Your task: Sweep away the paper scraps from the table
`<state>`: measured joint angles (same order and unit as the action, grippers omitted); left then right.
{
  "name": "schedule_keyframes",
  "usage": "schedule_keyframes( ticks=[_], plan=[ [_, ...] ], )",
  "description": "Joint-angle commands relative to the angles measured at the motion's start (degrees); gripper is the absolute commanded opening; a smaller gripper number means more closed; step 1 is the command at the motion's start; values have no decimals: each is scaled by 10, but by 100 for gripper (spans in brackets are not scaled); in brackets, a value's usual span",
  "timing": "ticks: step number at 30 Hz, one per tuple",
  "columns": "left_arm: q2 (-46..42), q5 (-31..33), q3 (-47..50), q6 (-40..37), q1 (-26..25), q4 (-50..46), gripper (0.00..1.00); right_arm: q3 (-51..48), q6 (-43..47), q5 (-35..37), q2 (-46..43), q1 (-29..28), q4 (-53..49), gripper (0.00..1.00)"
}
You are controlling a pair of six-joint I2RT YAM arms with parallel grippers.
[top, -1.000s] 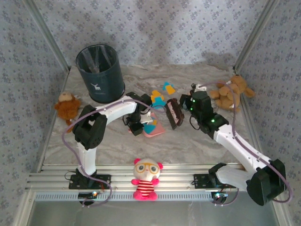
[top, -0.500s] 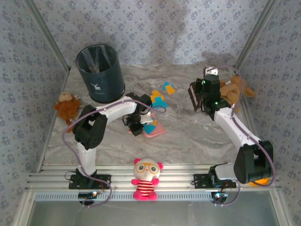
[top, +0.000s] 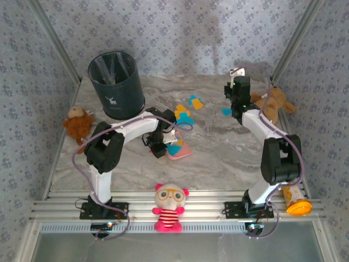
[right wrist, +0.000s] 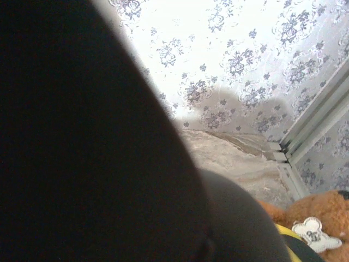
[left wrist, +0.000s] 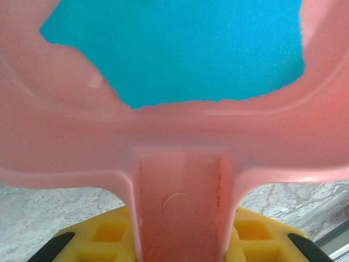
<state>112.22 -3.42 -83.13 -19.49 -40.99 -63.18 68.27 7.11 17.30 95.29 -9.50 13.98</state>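
Roughly halfway, I'd judge: a teal scrap point(left wrist: 180, 49) lies in the pink dustpan point(left wrist: 65, 142), its handle clamped by the left tool point(left wrist: 180, 229). The paper scraps point(top: 183, 113) left (flat, angular, orange-yellow and teal) sit on the surface point(top: 218, 158) at the pan's twelve o'clock, one teal bit point(top: 226, 111) at two o'clock near the right tool point(top: 238, 87), closed on a dark blurred thing point(right wrist: 82, 136).

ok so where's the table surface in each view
top external: the table fills the middle, in front of the dark bin.
left wrist: the table shows as marbled strips along the bottom, under the pink dustpan.
right wrist: the table is the pale wrinkled patch at centre right, above the brown teddy.
shared landmark: pink dustpan for top and left wrist, brown teddy for top and right wrist.
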Motion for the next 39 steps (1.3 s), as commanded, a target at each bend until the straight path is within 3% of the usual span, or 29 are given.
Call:
schedule_keyframes(
  ticks=[1,13,20,39],
  plan=[
    [8,-13,-5,-9,-4,-16,0,44,50,21,31,5,40,0],
    [11,-18,-7,-9,-5,-16,0,29,69,-24,72,-5,16,0],
    [14,-17,-12,-9,-4,-19,0,-39,49,-94,16,-28,-21,0],
    [26,-17,-31,-1,-7,-25,0,-177,1,-89,-149,-154,-94,0]
  ],
)
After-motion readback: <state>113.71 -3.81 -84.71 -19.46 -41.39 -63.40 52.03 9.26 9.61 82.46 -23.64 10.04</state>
